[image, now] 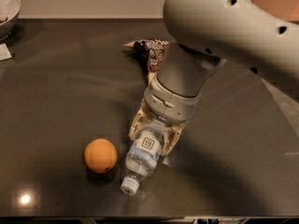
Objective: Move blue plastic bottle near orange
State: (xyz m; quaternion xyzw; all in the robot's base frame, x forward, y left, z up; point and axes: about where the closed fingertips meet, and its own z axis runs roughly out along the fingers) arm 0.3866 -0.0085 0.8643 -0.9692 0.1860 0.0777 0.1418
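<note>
The blue plastic bottle (142, 158) lies on the dark table (56, 92), its white cap pointing toward the front edge and its label with a dark square mark facing up. My gripper (153, 134) comes down from the large grey arm and is opening around the bottle's upper half, with tan fingers (137, 124) on either side of it. The orange (100, 155) sits on the table just left of the bottle, a small gap between them.
A brown-and-yellow snack bag (150, 52) lies behind the arm, partly hidden by it. A white bowl (8, 8) stands at the far left corner, with a white card (4, 52) below it. The table's front edge runs close below the bottle cap.
</note>
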